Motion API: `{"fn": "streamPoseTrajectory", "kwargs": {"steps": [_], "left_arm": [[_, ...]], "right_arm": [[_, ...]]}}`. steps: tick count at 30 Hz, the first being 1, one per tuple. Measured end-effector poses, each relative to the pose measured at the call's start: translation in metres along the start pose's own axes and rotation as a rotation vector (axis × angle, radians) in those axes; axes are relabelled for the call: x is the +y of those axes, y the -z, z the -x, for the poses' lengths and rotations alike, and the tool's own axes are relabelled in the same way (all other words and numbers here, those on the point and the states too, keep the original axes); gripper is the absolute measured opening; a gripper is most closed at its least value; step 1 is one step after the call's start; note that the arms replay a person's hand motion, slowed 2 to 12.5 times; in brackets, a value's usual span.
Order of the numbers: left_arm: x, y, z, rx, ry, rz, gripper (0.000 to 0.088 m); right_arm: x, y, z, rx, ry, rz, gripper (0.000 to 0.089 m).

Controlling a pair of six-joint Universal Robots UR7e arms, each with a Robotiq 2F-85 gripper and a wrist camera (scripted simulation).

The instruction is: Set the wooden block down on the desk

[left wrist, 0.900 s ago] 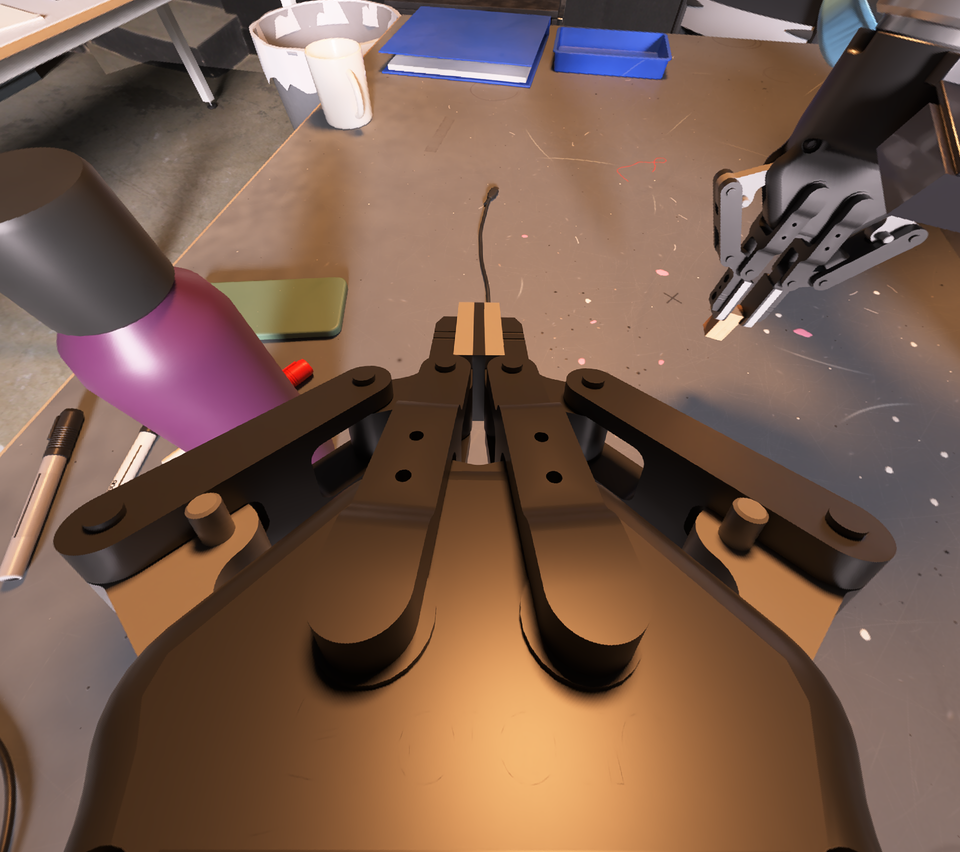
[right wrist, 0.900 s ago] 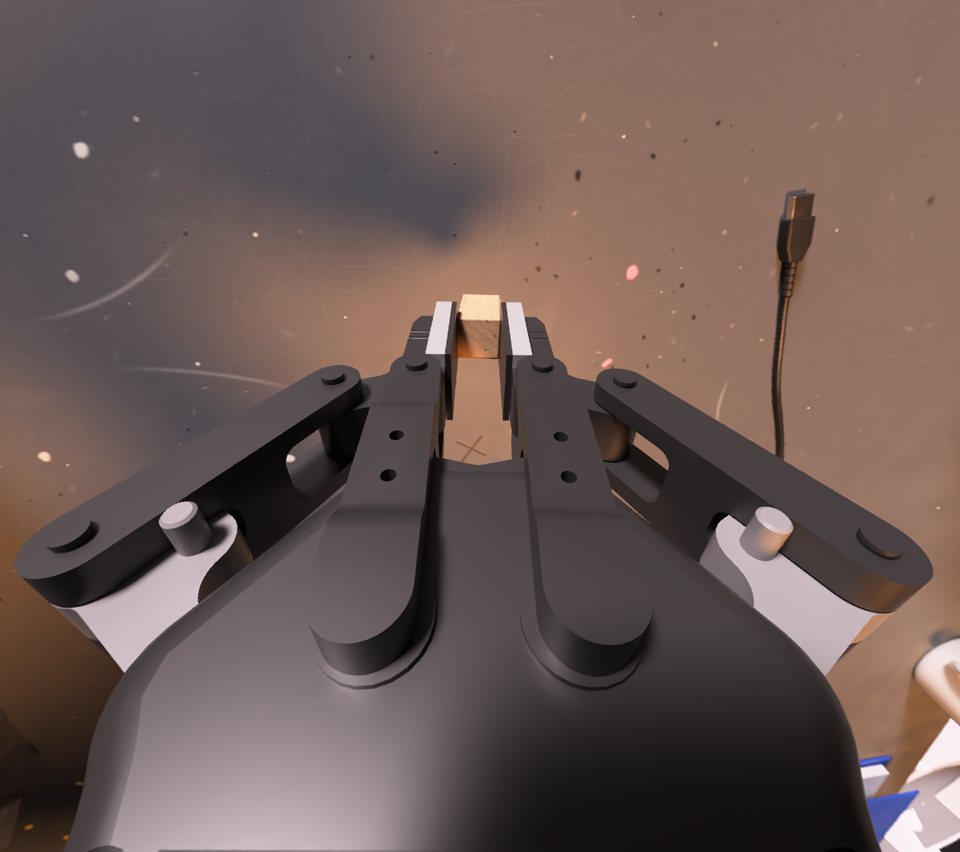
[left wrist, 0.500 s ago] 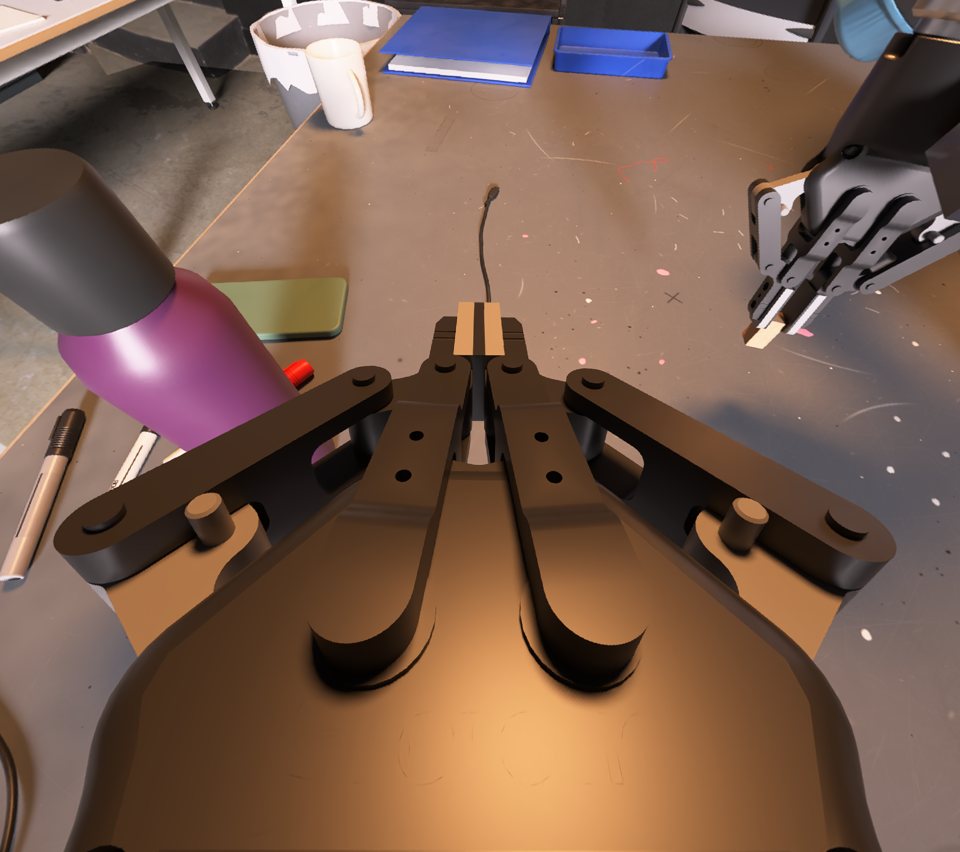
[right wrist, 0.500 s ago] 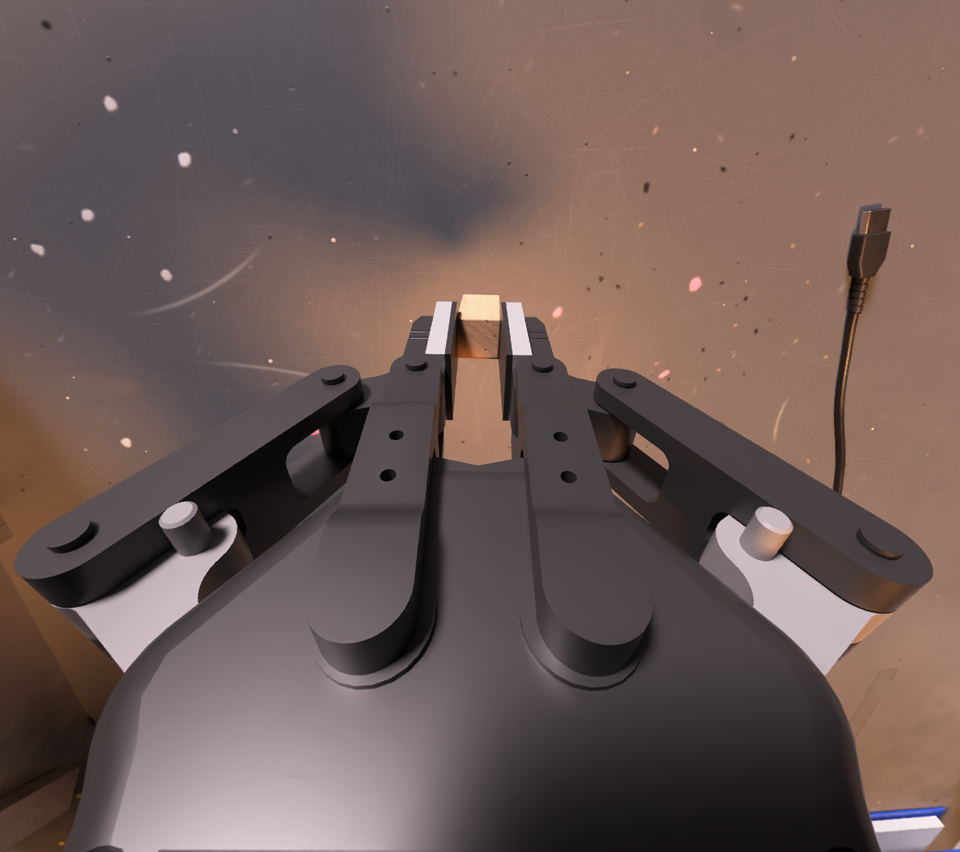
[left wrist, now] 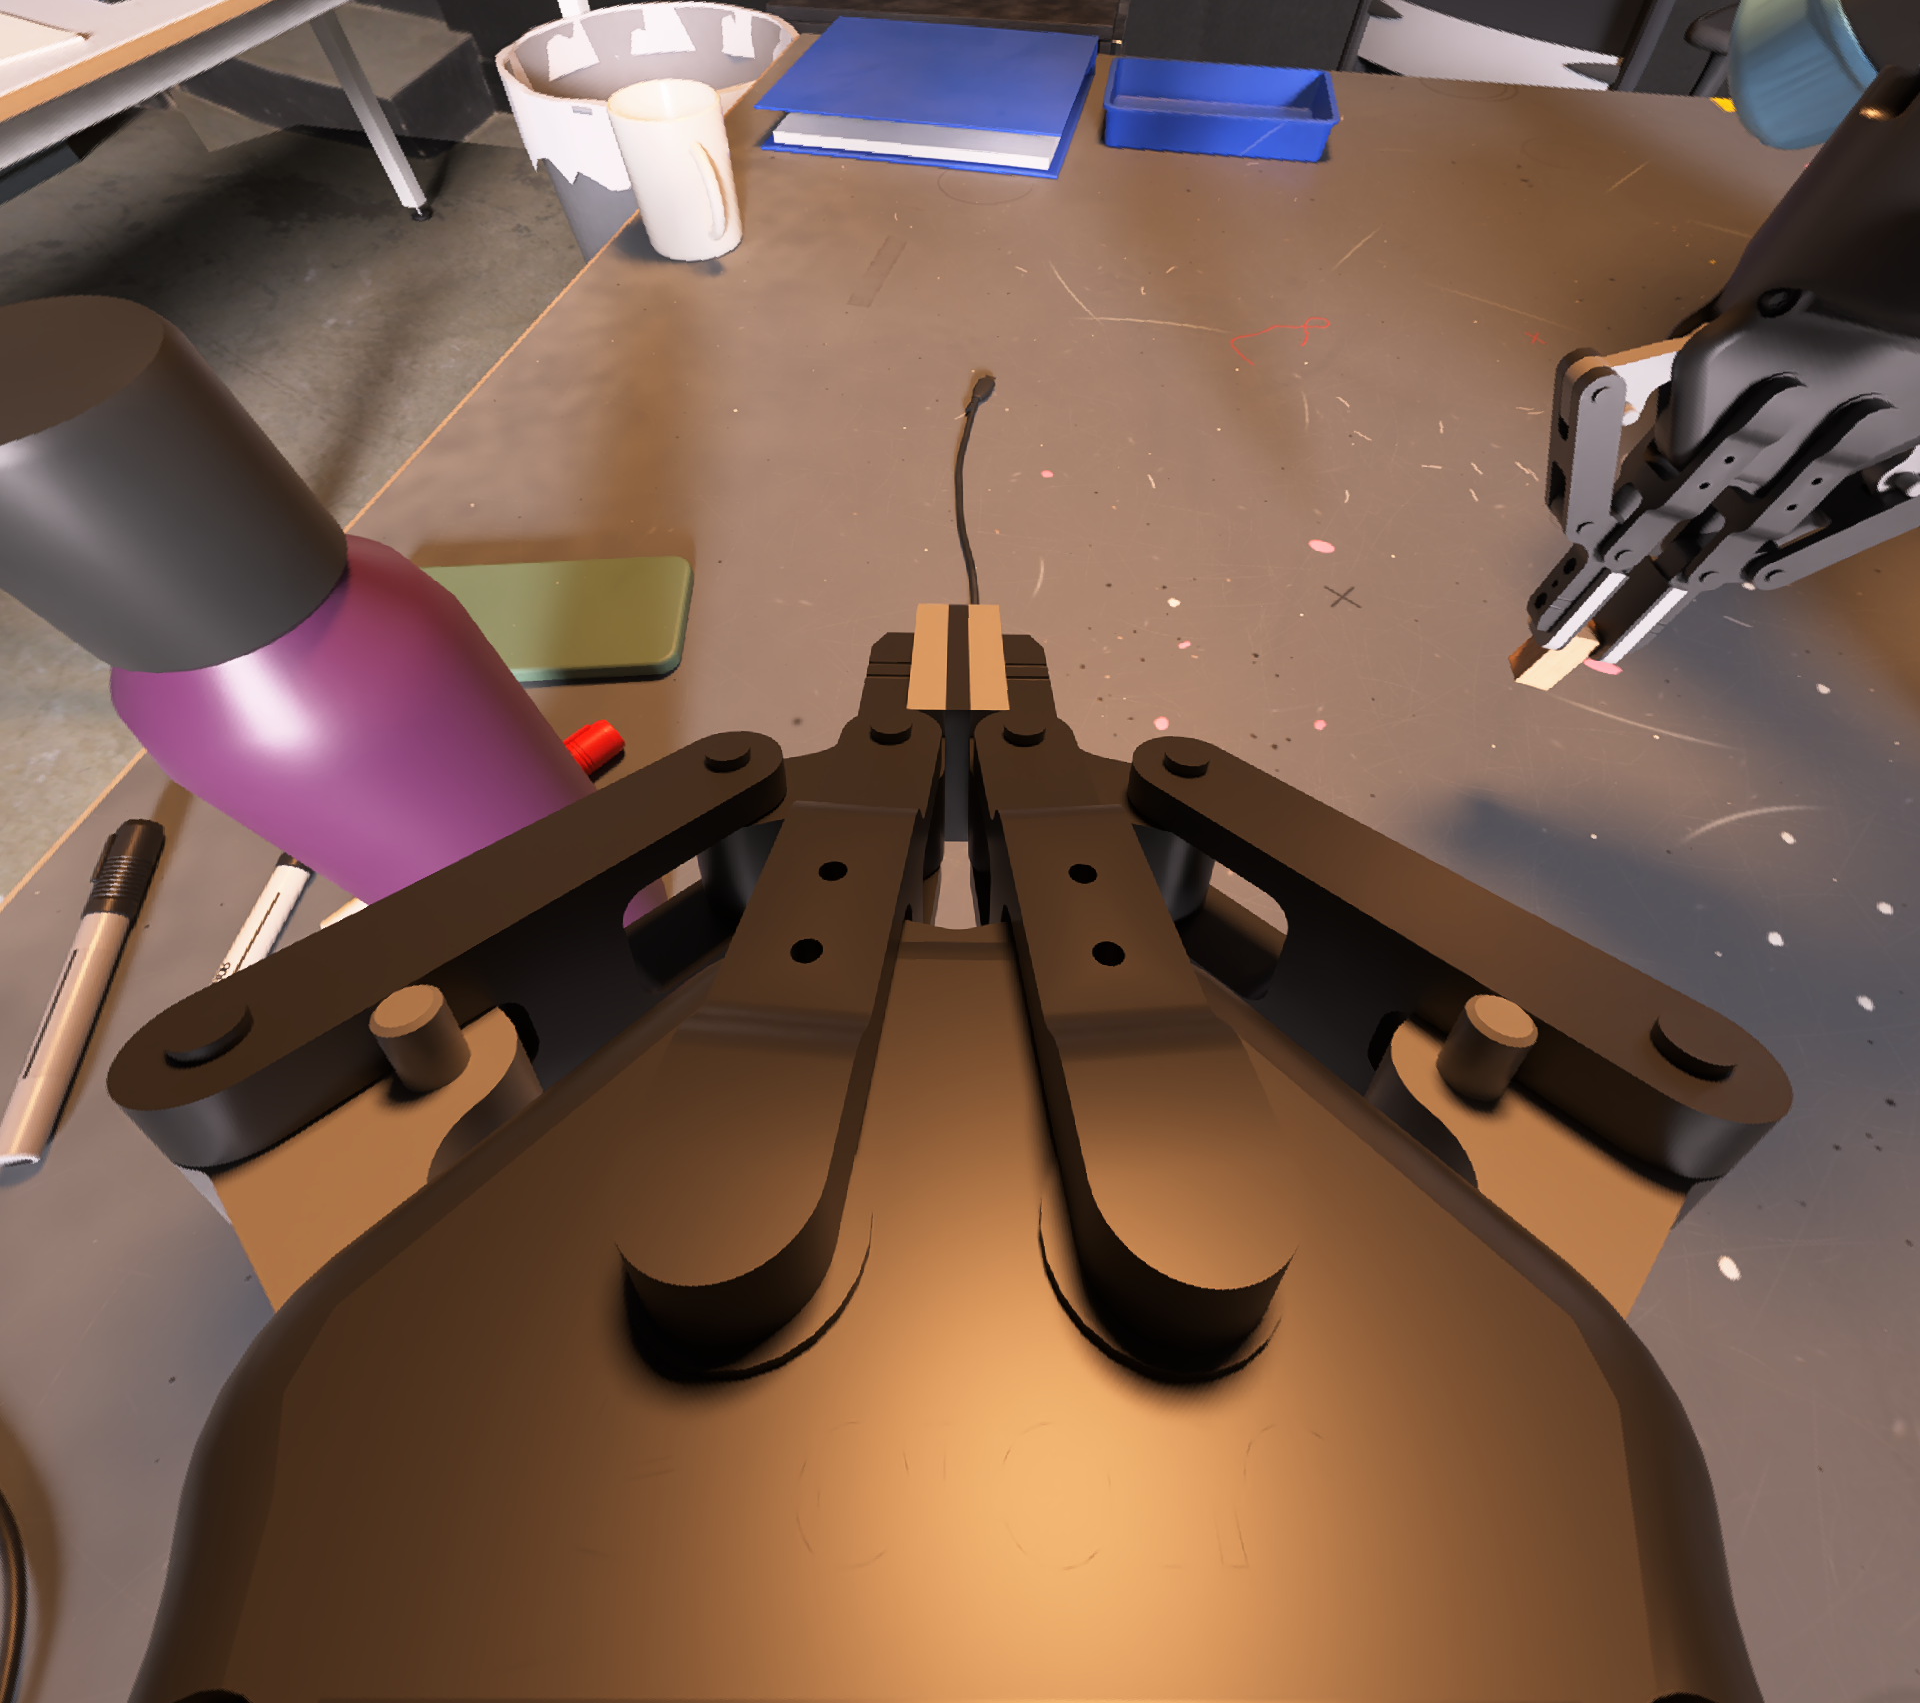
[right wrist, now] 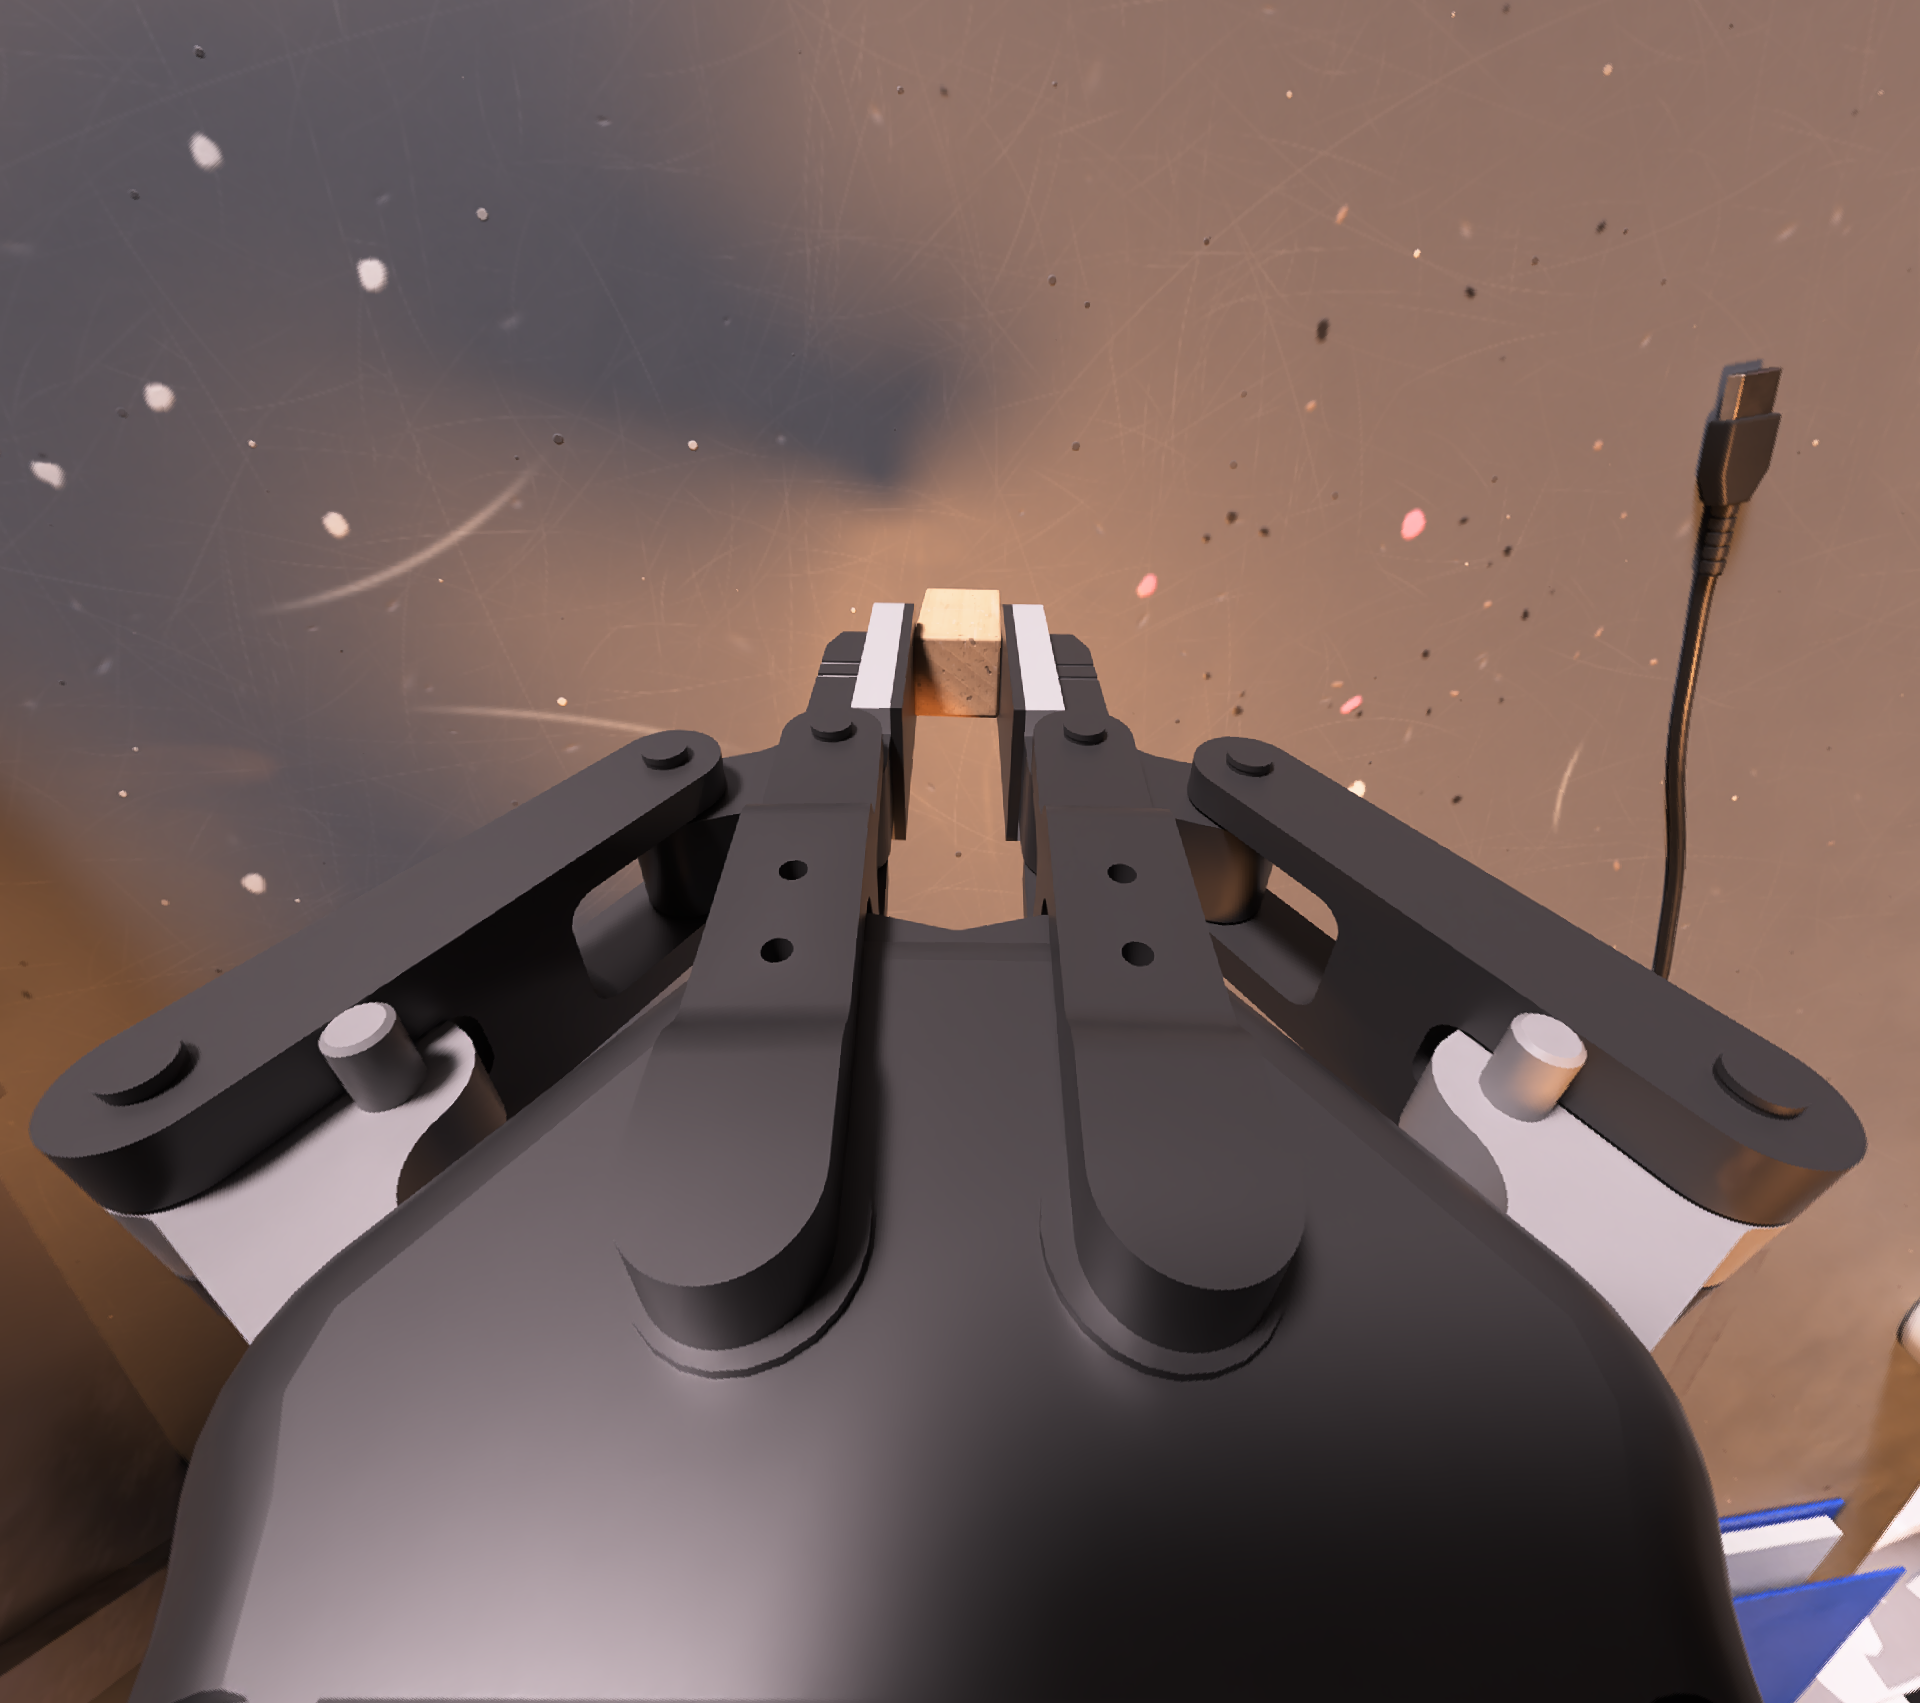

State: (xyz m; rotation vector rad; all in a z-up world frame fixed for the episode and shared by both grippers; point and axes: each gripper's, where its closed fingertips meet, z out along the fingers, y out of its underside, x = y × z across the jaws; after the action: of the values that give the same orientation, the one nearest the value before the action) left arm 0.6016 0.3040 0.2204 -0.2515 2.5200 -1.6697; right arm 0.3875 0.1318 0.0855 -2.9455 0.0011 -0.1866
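A small pale wooden block (right wrist: 958,654) sits between the pads of my right gripper (right wrist: 958,661), which is shut on it. In the left wrist view the right gripper (left wrist: 1595,651) points down at the right side of the brown desk (left wrist: 1143,365), with the block (left wrist: 1550,667) at its tips, close above the surface or touching it; I cannot tell which. My left gripper (left wrist: 958,658) is shut and empty, its pads together, above the middle of the desk.
A black cable (left wrist: 968,490) with its plug (right wrist: 1737,448) lies mid-desk. A purple bottle (left wrist: 312,718), green pad (left wrist: 582,614), red cap (left wrist: 594,744) and pens (left wrist: 73,999) lie left. A white mug (left wrist: 681,170), blue binder (left wrist: 935,90) and blue tray (left wrist: 1218,110) stand at the back.
My right gripper has carried the block to the right across the desk at about the same height. The left gripper has not moved.
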Motion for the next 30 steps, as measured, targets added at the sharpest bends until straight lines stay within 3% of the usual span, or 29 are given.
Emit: {"fn": "streamPoseTrajectory", "kwargs": {"steps": [10, 16, 24, 30], "left_arm": [[0.000, -0.001, -0.001, 0.005, 0.000, -0.001, 0.0000], [0.000, -0.001, -0.001, 0.005, -0.001, 0.001, 0.0000], [0.000, -0.001, -0.001, 0.003, -0.002, 0.002, 0.0000], [0.000, -0.001, -0.001, 0.002, -0.003, 0.002, 0.0000]], "right_arm": [[0.002, -0.002, 0.001, 0.010, 0.001, -0.017, 0.0144], [-0.004, -0.005, 0.002, -0.029, 0.007, -0.016, 0.0144], [-0.015, 0.003, 0.002, -0.141, -0.038, -0.038, 0.0144], [-0.021, 0.020, 0.005, -0.292, -0.098, -0.051, 0.0144]]}}
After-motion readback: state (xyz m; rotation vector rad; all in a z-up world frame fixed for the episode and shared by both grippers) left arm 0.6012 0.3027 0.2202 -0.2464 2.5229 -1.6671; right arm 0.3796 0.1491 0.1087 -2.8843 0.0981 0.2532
